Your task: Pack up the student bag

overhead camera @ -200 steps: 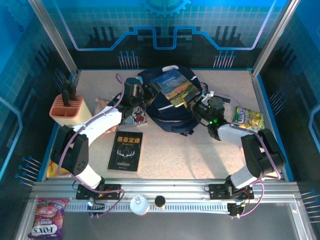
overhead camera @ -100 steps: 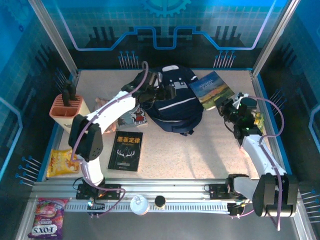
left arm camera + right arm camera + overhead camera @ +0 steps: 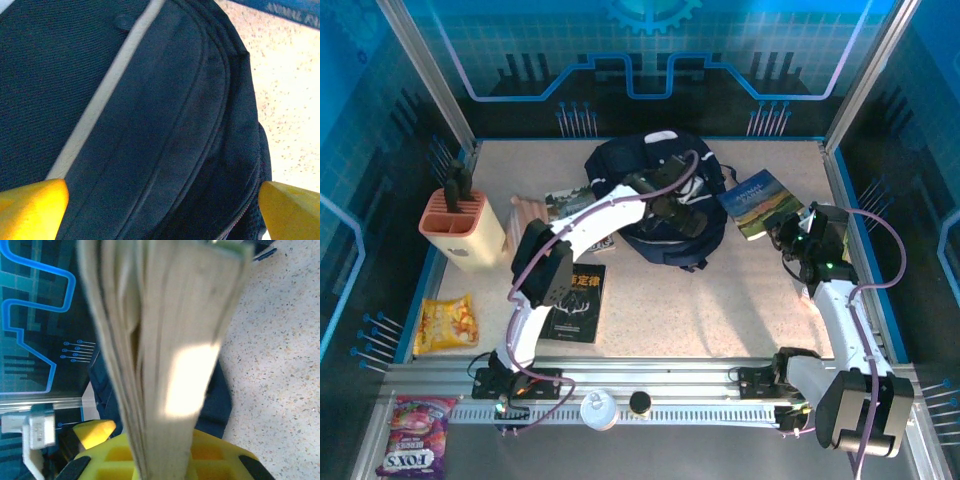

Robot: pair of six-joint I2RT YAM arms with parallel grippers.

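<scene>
The student bag (image 3: 650, 175), dark navy with a white stripe, lies at the back middle of the table. My left arm reaches across it, and my left gripper (image 3: 682, 216) hovers over its front part. In the left wrist view the yellow fingertips (image 3: 30, 210) stand far apart, open, over the bag's fabric (image 3: 150, 125) with nothing between them. To the right of the bag, my right gripper (image 3: 788, 232) is shut on a blue landscape-cover book (image 3: 760, 203). The right wrist view shows the book's page edges (image 3: 165, 350) clamped upright in the yellow jaws, with my right gripper (image 3: 160, 465) around them.
A black book (image 3: 572, 300) lies at the front left, and another book (image 3: 568, 203) lies left of the bag. An orange holder (image 3: 460, 225) stands at the far left, a yellow snack bag (image 3: 445, 322) in front of it. Glass walls enclose the table.
The right gripper carried the blue book off the bag's top to its right side. The left arm swung rightward over the bag and its gripper opened wide.
</scene>
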